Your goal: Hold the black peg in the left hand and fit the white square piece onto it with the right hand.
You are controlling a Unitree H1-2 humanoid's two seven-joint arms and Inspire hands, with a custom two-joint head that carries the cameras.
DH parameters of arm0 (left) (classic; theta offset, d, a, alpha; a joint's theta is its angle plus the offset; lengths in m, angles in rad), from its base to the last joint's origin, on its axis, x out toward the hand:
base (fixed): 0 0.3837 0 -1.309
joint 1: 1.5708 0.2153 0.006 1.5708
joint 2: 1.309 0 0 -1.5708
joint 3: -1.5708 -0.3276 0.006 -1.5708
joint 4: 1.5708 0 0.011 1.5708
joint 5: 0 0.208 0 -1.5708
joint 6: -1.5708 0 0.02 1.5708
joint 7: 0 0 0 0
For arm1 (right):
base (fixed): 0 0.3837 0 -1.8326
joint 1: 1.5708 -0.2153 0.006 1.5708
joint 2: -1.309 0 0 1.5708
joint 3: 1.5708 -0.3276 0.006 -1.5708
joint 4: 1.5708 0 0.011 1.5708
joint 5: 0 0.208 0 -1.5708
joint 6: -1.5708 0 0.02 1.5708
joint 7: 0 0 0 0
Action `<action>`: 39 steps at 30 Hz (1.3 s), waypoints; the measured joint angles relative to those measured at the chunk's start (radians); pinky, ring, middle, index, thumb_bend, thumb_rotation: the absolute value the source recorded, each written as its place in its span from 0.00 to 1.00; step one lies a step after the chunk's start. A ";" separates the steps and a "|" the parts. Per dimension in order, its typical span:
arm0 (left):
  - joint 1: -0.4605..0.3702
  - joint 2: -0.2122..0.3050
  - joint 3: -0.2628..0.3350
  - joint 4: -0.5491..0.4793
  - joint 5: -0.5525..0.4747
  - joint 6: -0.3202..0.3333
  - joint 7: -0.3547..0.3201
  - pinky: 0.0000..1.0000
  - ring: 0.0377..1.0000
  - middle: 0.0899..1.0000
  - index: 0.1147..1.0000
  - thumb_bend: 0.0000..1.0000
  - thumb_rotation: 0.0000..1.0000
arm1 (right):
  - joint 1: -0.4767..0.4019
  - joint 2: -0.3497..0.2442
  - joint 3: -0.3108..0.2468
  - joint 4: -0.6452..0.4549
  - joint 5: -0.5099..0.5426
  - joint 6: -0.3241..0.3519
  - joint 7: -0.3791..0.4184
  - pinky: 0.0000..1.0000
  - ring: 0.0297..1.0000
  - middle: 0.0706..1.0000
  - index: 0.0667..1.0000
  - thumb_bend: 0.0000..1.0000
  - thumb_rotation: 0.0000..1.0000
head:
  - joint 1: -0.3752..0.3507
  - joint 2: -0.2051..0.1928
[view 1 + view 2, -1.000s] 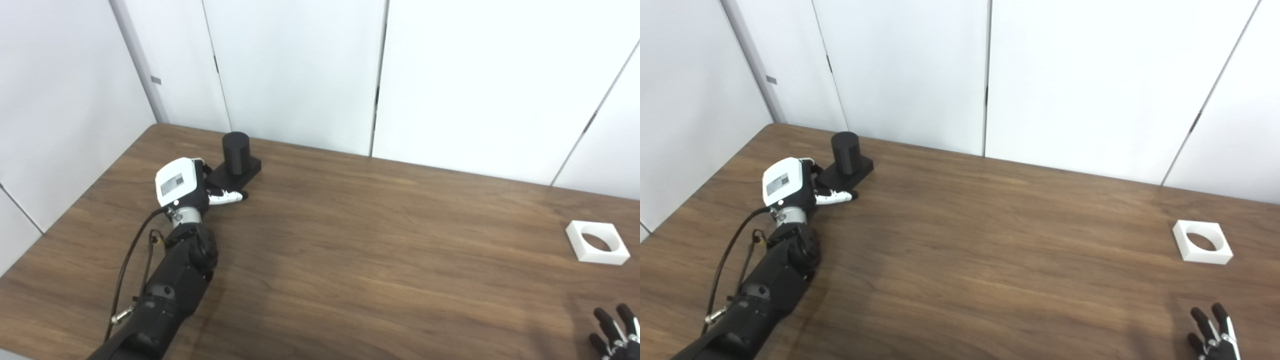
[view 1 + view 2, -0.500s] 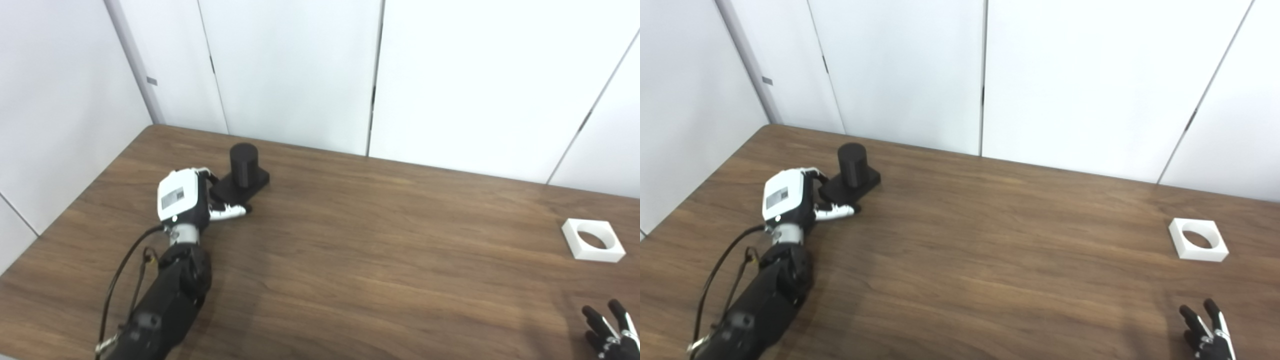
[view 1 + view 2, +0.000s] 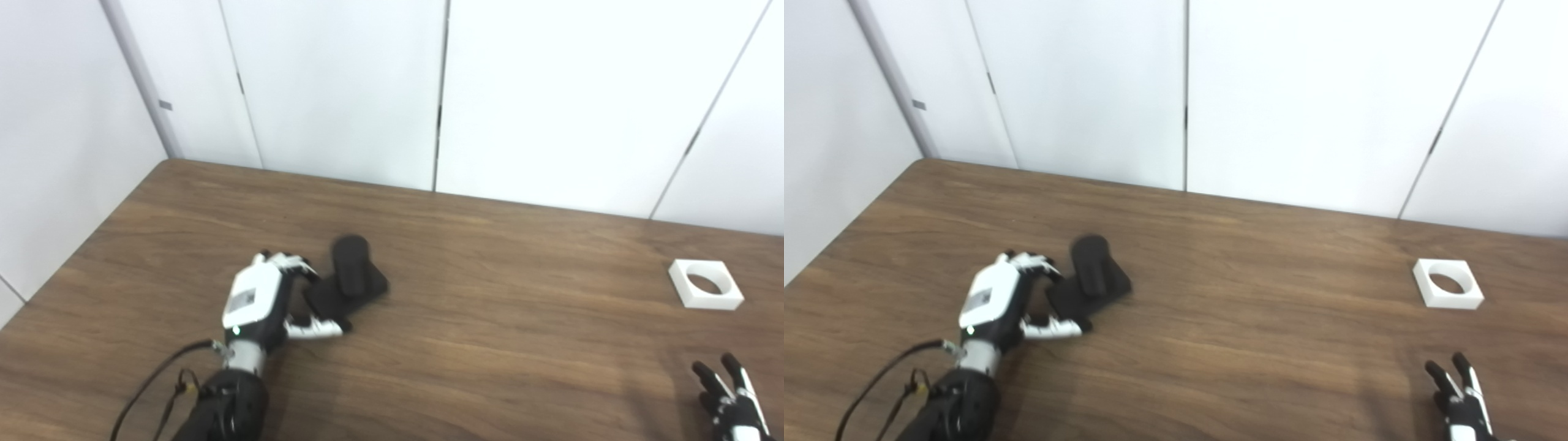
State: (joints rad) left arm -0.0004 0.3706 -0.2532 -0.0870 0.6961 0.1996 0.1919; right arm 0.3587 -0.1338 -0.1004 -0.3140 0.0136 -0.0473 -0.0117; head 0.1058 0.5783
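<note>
The black peg (image 3: pixel 350 273), a short cylinder on a square black base, is tilted and blurred at the left middle of the table. My left hand (image 3: pixel 262 300) is shut on its base, fingers over the far edge and thumb under the near edge. The white square piece (image 3: pixel 705 292) with a round hole lies flat at the far right, touched by nothing. My right hand (image 3: pixel 729 404) sits at the bottom right corner, well short of the white piece, fingers spread and holding nothing; part of it is cut off by the picture's edge.
The brown wooden table (image 3: pixel 490 343) meets white wall panels (image 3: pixel 551 98) at the back and on the left. A black cable (image 3: pixel 153 386) runs along my left forearm.
My left hand has pulled the black peg from the far left corner toward me and to the right, tilting it. The camera has shifted slightly. The right hand has barely moved.
</note>
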 measured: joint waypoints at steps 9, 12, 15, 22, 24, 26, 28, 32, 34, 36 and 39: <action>0.089 0.031 -0.071 -0.134 0.007 -0.110 -0.149 1.00 0.92 0.81 0.42 0.52 0.05 | 0.002 0.002 0.038 -0.047 -0.048 0.062 -0.017 1.00 0.93 0.87 0.99 0.47 1.00 | -0.107 0.060; 0.113 0.034 -0.085 -0.177 0.007 -0.131 -0.205 1.00 0.92 0.80 0.42 0.52 0.05 | 0.005 0.002 0.047 -0.061 -0.063 0.078 -0.018 1.00 0.95 0.88 1.00 0.46 1.00 | -0.133 0.080; 0.129 0.034 -0.088 -0.208 -0.001 -0.137 -0.244 1.00 0.92 0.80 0.42 0.52 0.05 | 0.006 0.003 0.056 -0.066 -0.064 0.087 -0.019 1.00 0.96 0.89 0.99 0.47 1.00 | -0.172 0.107; 0.134 0.035 -0.085 -0.214 -0.082 -0.175 -0.305 1.00 0.92 0.81 0.42 0.52 0.05 | 0.004 0.005 0.080 -0.085 -0.071 0.119 -0.034 1.00 0.96 0.88 0.98 0.51 1.00 | -0.272 0.150; 0.134 0.042 -0.086 -0.215 -0.102 -0.191 -0.323 1.00 0.92 0.80 0.42 0.52 0.05 | 0.002 0.006 0.086 -0.089 -0.064 0.127 -0.037 1.00 0.97 0.89 0.99 0.52 1.00 | -0.290 0.159; 0.134 0.053 -0.090 -0.214 -0.118 -0.216 -0.337 1.00 0.91 0.80 0.42 0.52 0.05 | 0.001 0.007 0.090 -0.093 -0.048 0.136 -0.041 1.00 0.98 0.88 0.98 0.55 1.00 | -0.301 0.167; 0.134 0.057 -0.092 -0.214 -0.124 -0.228 -0.346 1.00 0.91 0.79 0.42 0.52 0.05 | 0.000 0.007 0.094 -0.093 -0.043 0.136 -0.052 1.00 0.97 0.88 0.97 0.56 1.00 | -0.304 0.170; 0.133 0.057 -0.095 -0.205 -0.123 -0.254 -0.351 0.99 0.91 0.80 0.42 0.52 0.05 | -0.001 0.007 0.102 -0.094 -0.044 0.140 -0.064 1.00 0.98 0.88 0.97 0.56 1.00 | -0.304 0.175; 0.133 0.056 -0.097 -0.201 -0.121 -0.260 -0.351 1.00 0.91 0.80 0.42 0.52 0.05 | -0.001 0.007 0.102 -0.096 -0.036 0.146 -0.065 1.00 0.99 0.88 0.98 0.56 1.00 | -0.304 0.176; 0.132 0.053 -0.100 -0.197 -0.121 -0.271 -0.351 1.00 0.91 0.79 0.42 0.52 0.05 | -0.002 0.007 0.103 -0.097 -0.026 0.149 -0.066 1.00 0.99 0.88 0.98 0.56 1.00 | -0.299 0.178; 0.131 0.048 -0.105 -0.191 -0.119 -0.286 -0.351 1.00 0.92 0.79 0.42 0.52 0.05 | -0.002 0.007 0.102 -0.097 -0.018 0.150 -0.066 1.00 0.99 0.88 0.98 0.56 1.00 | -0.295 0.176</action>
State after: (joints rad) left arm 0.1302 0.4188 -0.3578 -0.2776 0.5767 -0.0865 -0.1586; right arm 0.3570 -0.1271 0.0020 -0.4113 -0.0048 0.1027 -0.0776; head -0.1887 0.7547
